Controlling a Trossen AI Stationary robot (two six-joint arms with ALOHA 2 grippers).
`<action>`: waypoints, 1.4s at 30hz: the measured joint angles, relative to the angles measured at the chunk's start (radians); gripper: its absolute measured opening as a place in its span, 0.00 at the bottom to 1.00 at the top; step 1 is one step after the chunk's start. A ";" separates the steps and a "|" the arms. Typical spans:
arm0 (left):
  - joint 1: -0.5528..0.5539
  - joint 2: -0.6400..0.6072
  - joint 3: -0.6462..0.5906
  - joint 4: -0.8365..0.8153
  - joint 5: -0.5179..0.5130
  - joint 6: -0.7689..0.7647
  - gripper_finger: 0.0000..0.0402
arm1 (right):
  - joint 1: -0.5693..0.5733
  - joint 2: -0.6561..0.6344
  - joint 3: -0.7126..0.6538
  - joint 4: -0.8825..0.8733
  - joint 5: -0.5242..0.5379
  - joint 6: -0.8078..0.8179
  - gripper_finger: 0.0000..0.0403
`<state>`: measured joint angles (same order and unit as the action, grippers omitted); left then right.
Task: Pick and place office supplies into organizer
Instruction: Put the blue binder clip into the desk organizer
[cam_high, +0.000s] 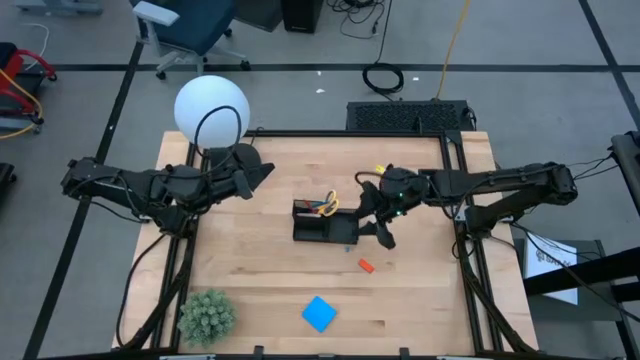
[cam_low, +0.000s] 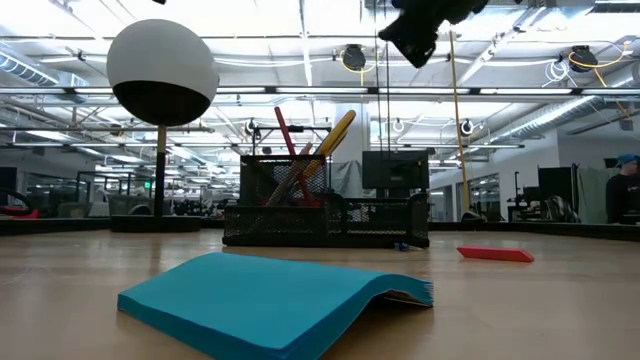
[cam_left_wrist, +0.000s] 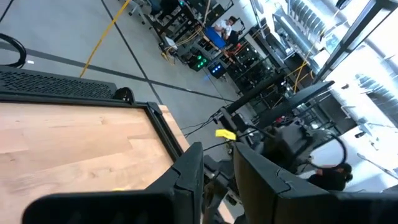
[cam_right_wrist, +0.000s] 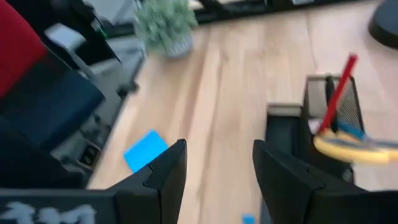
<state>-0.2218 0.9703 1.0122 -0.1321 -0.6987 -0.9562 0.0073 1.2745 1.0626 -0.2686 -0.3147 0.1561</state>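
The black mesh organizer (cam_high: 322, 226) stands mid-table. Yellow-handled scissors (cam_low: 330, 137) and a red pen (cam_right_wrist: 339, 87) stick up slanted out of its tall compartment. My right gripper (cam_high: 373, 222) hangs open in the air over the organizer's right end, nothing between its fingers (cam_right_wrist: 163, 171). A blue note pad (cam_high: 319, 313) lies flat near the front edge, and a small orange-red eraser (cam_high: 366, 265) lies on the wood right of the organizer's front. My left gripper (cam_high: 264, 171) waits raised at the far left, open by a narrow gap (cam_left_wrist: 217, 180) and empty.
A white globe lamp (cam_high: 211, 110) stands at the far left corner, just behind my left arm. A green spiky plant (cam_high: 207, 315) sits at the near left corner. Bare wood (cam_high: 250, 270) lies between plant, note pad and organizer.
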 joint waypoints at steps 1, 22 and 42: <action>0.000 0.000 0.000 -0.004 0.000 0.001 0.20 | 0.009 -0.001 0.000 -0.028 0.023 -0.011 0.43; -0.003 0.000 0.000 -0.083 -0.001 0.015 0.20 | 0.117 0.150 -0.188 0.029 0.079 0.058 0.42; -0.003 0.000 0.000 -0.081 0.000 0.009 0.20 | 0.072 0.260 -0.188 0.111 0.180 0.041 0.42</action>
<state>-0.2253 0.9704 1.0121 -0.2128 -0.6991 -0.9470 0.0792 1.5345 0.8742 -0.1578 -0.1346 0.1969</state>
